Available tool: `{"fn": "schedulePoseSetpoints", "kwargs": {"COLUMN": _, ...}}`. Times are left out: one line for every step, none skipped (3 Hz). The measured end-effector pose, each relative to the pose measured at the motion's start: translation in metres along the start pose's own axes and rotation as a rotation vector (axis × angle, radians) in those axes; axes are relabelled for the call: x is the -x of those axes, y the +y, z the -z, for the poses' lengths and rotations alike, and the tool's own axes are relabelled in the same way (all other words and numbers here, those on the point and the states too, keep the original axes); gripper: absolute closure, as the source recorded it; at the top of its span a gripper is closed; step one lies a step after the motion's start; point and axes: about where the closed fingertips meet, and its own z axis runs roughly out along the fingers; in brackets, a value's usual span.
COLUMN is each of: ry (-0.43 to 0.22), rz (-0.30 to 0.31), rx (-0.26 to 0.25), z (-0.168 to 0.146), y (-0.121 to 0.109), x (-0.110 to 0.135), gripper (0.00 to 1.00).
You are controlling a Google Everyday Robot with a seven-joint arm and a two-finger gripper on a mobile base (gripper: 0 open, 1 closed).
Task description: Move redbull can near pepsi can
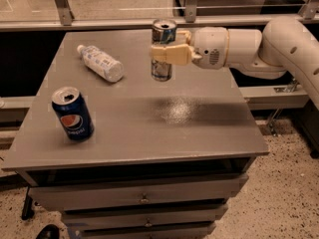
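1 claw [163, 54] clamped on redbull can [162, 71] over tbl [149, 138]; bottle [101, 62], pepsi can [73, 114] apart

Pepsi can [73, 113] stands upright near the front left corner of the desk [199, 133]. End effector [160, 53], on a white arm coming in from the right, is well apart from the pepsi can, farther back and to its right. Its beige fingers [172, 54] are clamped round the middle of the upright redbull can [162, 71], which seems raised off the desk. Clear plastic bottle [100, 62] lies on its side behind the pepsi can, toward the far edge.
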Motion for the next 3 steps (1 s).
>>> {"fn": "schedulePoseSetpoints", "kwargs": {"ry": -0.062, "rz": 0.068, "rx": 0.068, "z": -0.036, "y": 0.009, "x": 0.006, "gripper": 1.00}}
{"fn": "schedulePoseSetpoints", "kwargs": {"ry": -0.080, "rz": 0.127, "rx": 0.160, "z": -0.078, "y": 0.024, "x": 0.005, "gripper": 1.00}}
{"fn": "schedulePoseSetpoints", "kwargs": {"ry": -0.057, "rz": 0.148, "rx": 0.244, "z": -0.110, "y": 0.040, "x": -0.005, "gripper": 1.00}}
